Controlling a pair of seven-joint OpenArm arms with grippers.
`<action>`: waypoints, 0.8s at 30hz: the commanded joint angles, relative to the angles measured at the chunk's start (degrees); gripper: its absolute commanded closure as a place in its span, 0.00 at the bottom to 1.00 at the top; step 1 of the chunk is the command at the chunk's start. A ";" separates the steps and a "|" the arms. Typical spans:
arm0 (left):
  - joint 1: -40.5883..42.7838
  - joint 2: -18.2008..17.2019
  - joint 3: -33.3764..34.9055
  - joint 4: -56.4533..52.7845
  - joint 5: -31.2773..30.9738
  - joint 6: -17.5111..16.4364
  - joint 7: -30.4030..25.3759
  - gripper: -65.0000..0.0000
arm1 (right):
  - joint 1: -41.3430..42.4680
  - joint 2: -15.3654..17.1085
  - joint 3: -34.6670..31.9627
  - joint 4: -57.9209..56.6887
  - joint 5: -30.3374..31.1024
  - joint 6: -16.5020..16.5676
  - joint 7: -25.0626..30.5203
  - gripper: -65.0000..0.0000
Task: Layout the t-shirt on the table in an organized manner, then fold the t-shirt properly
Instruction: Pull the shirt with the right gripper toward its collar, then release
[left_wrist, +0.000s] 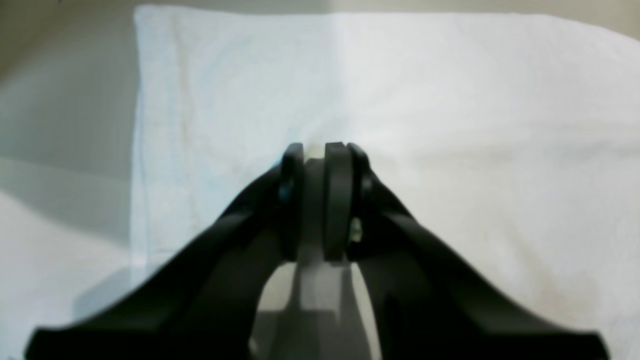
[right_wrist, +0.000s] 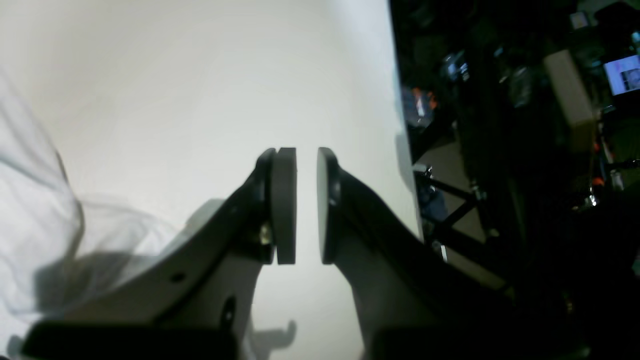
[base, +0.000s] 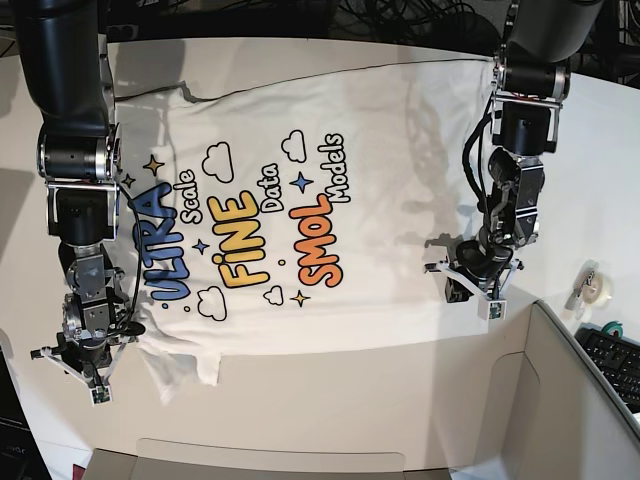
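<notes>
The white t-shirt (base: 300, 200) lies spread flat, print side up, on the off-white table (base: 400, 400). My left gripper (base: 468, 285) is at the hem end. In the left wrist view its jaws (left_wrist: 314, 150) stand almost together, low over plain white shirt cloth (left_wrist: 450, 100) just inside the hem edge. I cannot tell whether cloth is pinched. My right gripper (base: 85, 370) is beside the rumpled lower sleeve. In the right wrist view it (right_wrist: 306, 150) is open by a narrow gap, empty, over bare table (right_wrist: 200, 75), with shirt cloth (right_wrist: 30, 200) to its left.
A tape roll (base: 592, 283) lies on the table at the right. A grey-beige partition panel (base: 560, 400) and a keyboard (base: 615, 360) are at the lower right. The table edge (right_wrist: 400, 125) drops to dark clutter beyond the right gripper.
</notes>
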 joint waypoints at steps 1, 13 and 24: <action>0.71 -0.33 0.16 -0.69 2.02 1.18 6.45 0.90 | 1.63 -0.01 0.13 1.76 -0.44 -0.45 0.93 0.89; 2.47 -8.41 17.83 -0.69 2.02 1.36 5.22 0.90 | -22.29 -8.89 -0.40 30.51 -0.62 -0.10 -8.38 0.89; 0.27 -9.91 17.75 -0.78 2.02 1.62 4.96 0.90 | -31.60 -5.99 0.13 32.97 -0.44 -0.10 -8.47 0.89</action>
